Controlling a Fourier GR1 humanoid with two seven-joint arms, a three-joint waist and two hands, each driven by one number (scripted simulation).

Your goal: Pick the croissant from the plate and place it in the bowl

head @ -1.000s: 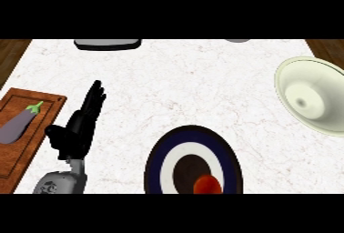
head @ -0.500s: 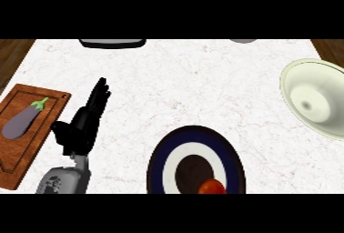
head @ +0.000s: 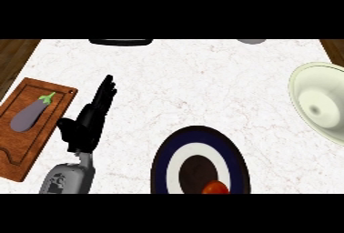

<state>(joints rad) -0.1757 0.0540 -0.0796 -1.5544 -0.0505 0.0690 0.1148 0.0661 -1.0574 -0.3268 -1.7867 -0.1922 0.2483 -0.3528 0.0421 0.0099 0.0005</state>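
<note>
On the white marbled desk (head: 201, 82) a round plate (head: 171, 164) with dark blue and white rings lies at the lower edge of the view. Only a small orange-red bit of the croissant (head: 215, 188) shows on the plate's near part, cut off by the edge, so I cannot tell its long axis or which way it points. The pale bowl (head: 319, 104) sits to the plate's upper right, well apart. The left robot hand (head: 87, 123) rests left of the plate, fingers straight and together, holding nothing. Further left of the plate, an eggplant (head: 30, 113) lies on a wooden cutting board (head: 27, 154).
</note>
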